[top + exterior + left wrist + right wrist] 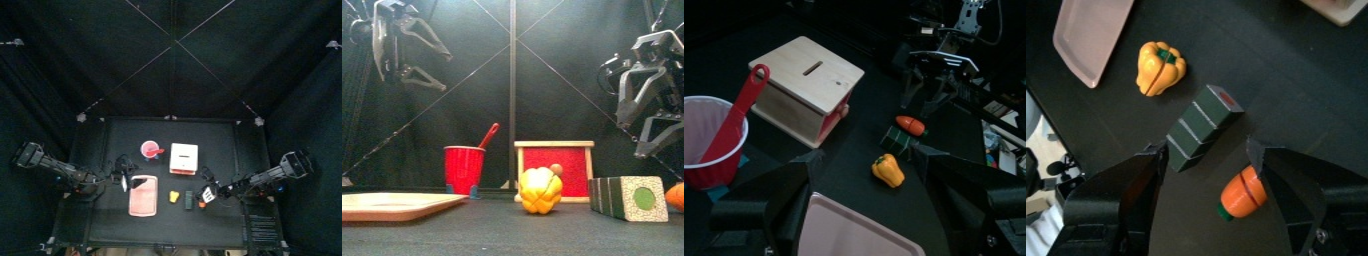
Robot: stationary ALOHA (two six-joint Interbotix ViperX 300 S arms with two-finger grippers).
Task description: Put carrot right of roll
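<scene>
The carrot (pixel 1244 192) is a small deep-orange piece with a green end, lying on the black table. It lies close beside the roll (pixel 1204 123), a dark block with a red end. In the front view the carrot (pixel 676 195) shows at the right edge, just right of the roll (pixel 629 197). My right gripper (pixel 1207 165) hovers open above both, with the carrot below its jaws and nothing gripped. It also shows in the left wrist view as the right gripper (pixel 938 85), above the carrot (pixel 911 124). My left gripper (pixel 865 185) hangs open over the table's left side, holding nothing.
A yellow-orange pepper (pixel 540 190) stands left of the roll. A pink slab (pixel 396 205) lies at the front left. Behind are a red cup (pixel 465 168) with a red spoon and a wooden box (pixel 556 170) with a red front.
</scene>
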